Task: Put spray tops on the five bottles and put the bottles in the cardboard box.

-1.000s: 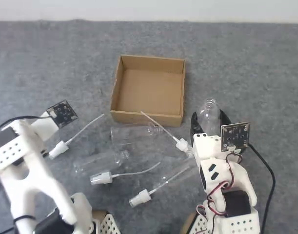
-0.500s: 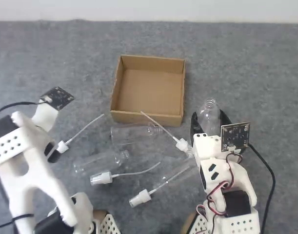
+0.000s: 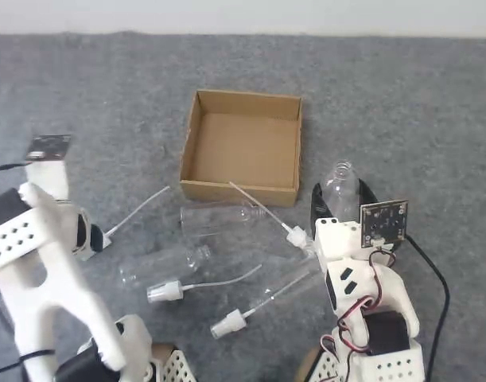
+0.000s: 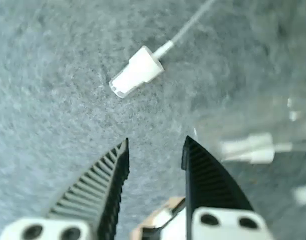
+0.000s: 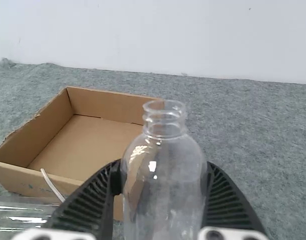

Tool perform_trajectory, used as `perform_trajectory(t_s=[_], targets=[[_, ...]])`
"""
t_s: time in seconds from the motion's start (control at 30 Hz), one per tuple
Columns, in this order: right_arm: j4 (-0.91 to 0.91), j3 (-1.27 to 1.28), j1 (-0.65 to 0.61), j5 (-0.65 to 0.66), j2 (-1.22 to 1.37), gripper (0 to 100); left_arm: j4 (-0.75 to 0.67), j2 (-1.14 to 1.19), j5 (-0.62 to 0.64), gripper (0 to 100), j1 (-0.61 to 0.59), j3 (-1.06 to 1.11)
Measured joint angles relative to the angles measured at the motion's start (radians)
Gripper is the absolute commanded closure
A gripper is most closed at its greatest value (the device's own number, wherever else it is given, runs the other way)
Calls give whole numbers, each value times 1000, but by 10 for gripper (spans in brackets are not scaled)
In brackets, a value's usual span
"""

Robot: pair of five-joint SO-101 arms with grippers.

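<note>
The right jaws pinch an upright uncapped bottle (image 5: 163, 165), with the cardboard box (image 5: 47, 130) beyond them. The left jaws are spread, a spray top (image 4: 136, 71) lying just ahead.

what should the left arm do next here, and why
Probably ease the left gripper forward and down onto the spray top, then close. Its jaws stand open, with the top lying loose on the carpet just beyond them, and the right gripper holds a bottle upright with a bare neck.
</note>
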Motion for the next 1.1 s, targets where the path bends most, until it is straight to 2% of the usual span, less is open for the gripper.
perform_trajectory(t_s=[0.1,0.2,0.5,0.6,0.73,0.83,1.1], targets=[[0,0,0,0,0,881,-78,0,183,840,-2,61],[0,0,0,0,0,881,-170,0,307,841,-2,135],[0,0,0,0,0,881,-331,0,569,838,-46,209],[0,0,0,0,0,881,-339,0,603,822,-41,233],[0,0,0,0,0,881,-325,0,697,721,-49,233],[0,0,0,0,0,881,-281,26,756,699,-43,221],[0,0,0,0,0,881,-239,393,936,699,-43,26]])
